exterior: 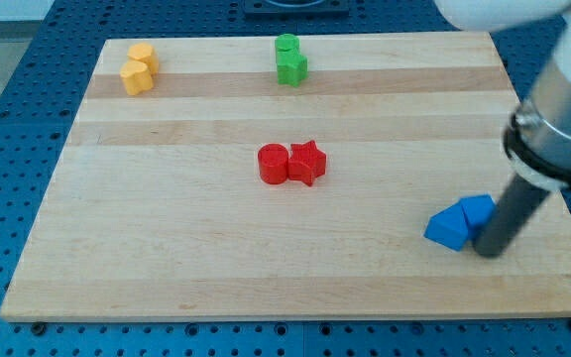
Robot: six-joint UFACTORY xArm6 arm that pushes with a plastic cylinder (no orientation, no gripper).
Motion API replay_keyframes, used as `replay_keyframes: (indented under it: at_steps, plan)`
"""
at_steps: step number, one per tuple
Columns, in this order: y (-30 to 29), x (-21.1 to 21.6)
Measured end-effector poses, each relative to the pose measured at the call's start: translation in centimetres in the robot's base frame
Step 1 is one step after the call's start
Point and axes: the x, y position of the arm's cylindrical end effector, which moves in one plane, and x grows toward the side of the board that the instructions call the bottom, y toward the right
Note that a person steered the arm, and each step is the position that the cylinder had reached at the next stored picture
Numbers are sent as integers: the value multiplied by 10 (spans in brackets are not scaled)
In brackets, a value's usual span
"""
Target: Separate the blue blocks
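The two blue blocks [461,222] are seen touching at the near right of the worktop [167,248]. My tip [488,248] is pressed against their right side. No claw is fitted.

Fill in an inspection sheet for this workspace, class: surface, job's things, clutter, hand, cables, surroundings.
Surface: wooden board, flat, pale planks.
Job's things: two blue blocks touching, near the view's right edge; not separated.
Clutter: two red blocks at centre, one star-shaped; two orange blocks top left; two green blocks top centre.
Hand: none; my tip rests against the blue blocks' right side.
Cables: nothing seen.
Surroundings: blue perforated table around the board.
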Motion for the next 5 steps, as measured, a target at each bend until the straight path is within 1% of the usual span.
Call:
replay_keyframes:
  at_steps: [1, 2, 3, 4, 5]
  plan:
    - [-22, -45]
    - [-23, -45]
    - [-11, -11]
    - [58, -13]
    - [79, -73]
